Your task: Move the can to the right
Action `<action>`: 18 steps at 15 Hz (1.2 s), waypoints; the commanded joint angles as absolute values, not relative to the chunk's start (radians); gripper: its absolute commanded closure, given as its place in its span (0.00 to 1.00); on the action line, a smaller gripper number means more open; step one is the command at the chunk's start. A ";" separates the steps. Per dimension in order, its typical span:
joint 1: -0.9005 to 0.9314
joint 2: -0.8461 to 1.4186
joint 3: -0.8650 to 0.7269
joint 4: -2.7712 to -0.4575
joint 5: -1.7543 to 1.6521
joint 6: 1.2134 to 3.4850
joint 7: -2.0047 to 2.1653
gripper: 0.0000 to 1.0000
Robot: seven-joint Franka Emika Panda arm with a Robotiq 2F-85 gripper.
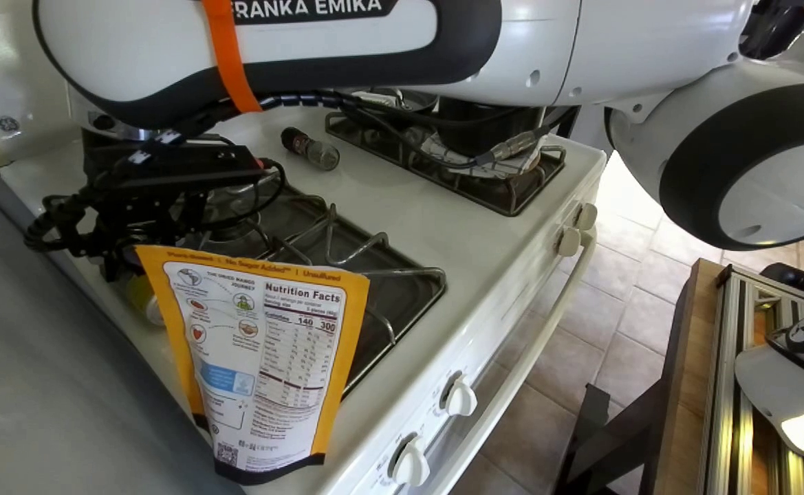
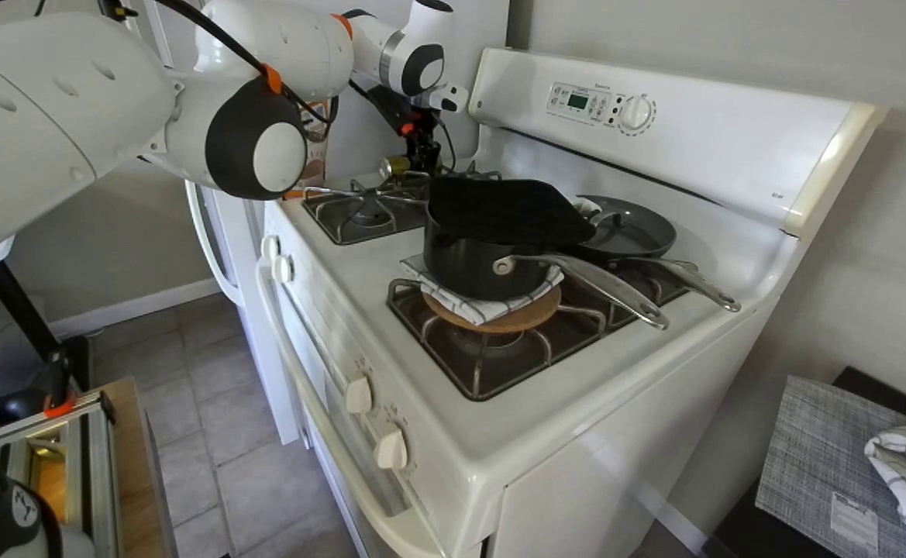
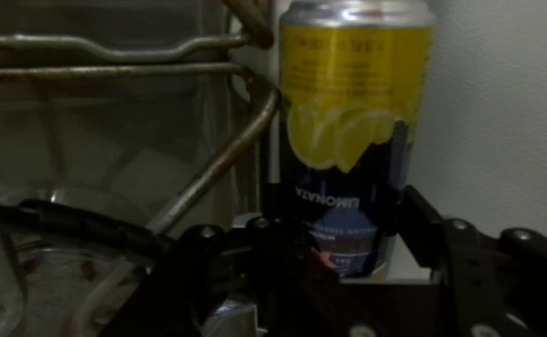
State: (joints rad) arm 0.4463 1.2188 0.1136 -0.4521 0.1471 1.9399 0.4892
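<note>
Yellow can [image 3: 348, 135] was right beside the grate [image 3: 219, 161]. The gripper [image 3: 346, 217] had its jaws parted around the can, but no telling if they'd actually gripped.

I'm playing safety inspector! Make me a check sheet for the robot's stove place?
Surface: white stove with metal grates.
Job's things: yellow-and-blue can, sideways; whether it touches the stove, can't tell.
Clutter: yellow packet, small jar, black pot on a checked cloth, grey pan.
Gripper: fingers on both sides of the can; firm grip or not, can't tell.
Cables: black cables under the arm, one looping near the gripper.
Surroundings: tiled floor, grey wall.
</note>
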 commanded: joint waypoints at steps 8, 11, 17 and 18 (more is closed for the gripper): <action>0.440 1.173 0.159 -0.466 0.152 1.944 0.323 0.65; 0.433 1.163 0.180 -0.460 0.166 1.958 0.284 0.65; 0.390 1.115 0.159 -0.463 0.152 1.940 0.308 0.65; 0.377 1.103 0.154 -0.465 0.150 1.929 0.313 0.65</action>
